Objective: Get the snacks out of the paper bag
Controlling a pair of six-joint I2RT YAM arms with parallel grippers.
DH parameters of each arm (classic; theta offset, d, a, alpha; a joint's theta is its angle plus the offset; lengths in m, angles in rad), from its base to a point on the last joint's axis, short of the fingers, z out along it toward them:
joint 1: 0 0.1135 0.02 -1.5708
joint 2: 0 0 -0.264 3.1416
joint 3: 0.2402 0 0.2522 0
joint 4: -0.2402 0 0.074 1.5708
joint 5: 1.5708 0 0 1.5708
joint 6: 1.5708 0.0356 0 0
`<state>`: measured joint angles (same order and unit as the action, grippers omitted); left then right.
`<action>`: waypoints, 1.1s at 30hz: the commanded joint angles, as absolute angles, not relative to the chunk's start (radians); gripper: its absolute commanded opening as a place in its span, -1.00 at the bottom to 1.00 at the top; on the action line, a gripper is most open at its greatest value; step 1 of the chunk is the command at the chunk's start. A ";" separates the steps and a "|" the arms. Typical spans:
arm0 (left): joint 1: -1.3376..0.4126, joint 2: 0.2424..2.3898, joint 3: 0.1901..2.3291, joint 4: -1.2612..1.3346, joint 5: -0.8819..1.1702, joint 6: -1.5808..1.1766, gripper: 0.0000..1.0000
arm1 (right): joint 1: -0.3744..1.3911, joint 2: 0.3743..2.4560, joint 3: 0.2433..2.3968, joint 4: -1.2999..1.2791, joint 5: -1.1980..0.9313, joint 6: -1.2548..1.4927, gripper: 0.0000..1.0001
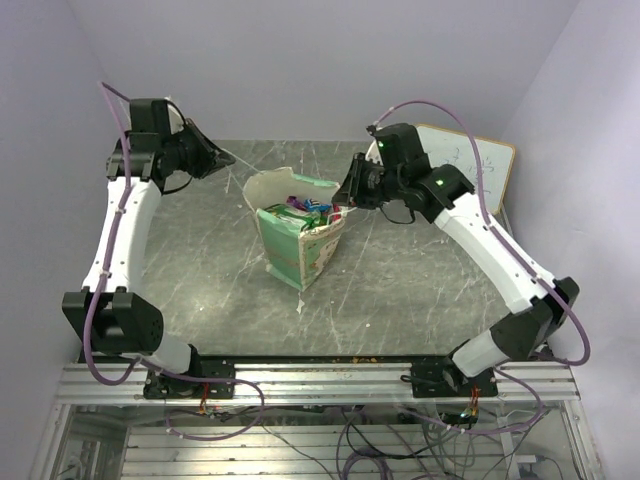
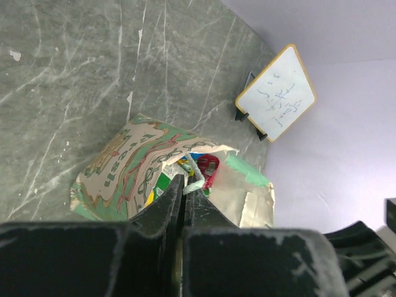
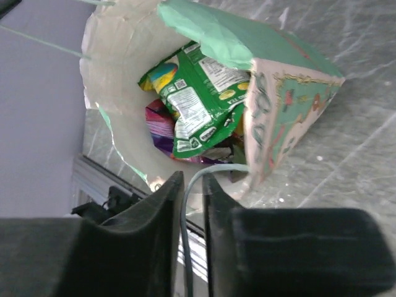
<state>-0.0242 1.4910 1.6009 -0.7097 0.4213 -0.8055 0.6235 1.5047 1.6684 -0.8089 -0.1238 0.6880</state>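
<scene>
While the left tool pinches a handle and the right closes on one, snacks (image 3: 198, 105) inside.

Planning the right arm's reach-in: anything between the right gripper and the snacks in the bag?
Mostly clear: paper bag mouth gapes toward right gripper, green snack packet exposed. Only a thin string handle loops between the fingers at the rim.

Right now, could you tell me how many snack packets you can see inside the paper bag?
At least 4 visible, all inside the paper bag: a green packet on top, a purple packet under its left edge, a blue packet, and a red packet in the left wrist view. More may lie hidden underneath.
</scene>
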 commanded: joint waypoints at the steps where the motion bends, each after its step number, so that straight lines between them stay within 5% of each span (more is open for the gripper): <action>1: 0.049 1.496 1.760 -0.675 0.455 -0.831 -0.86 | 0.626 1.568 1.707 -0.732 -0.275 0.687 -0.73; 12: 0.095 1.531 1.913 -0.556 0.578 -0.842 -0.86 | 0.636 1.692 1.789 -0.648 -0.399 0.655 -0.93; 24: -0.035 1.334 1.469 -0.403 0.722 -0.925 -0.86 | 0.681 1.558 1.388 -0.576 -0.435 0.656 -0.92; 33: -0.195 1.236 1.389 -0.431 0.630 -0.963 -0.86 | 0.683 1.448 1.226 -0.578 -0.387 0.651 -0.82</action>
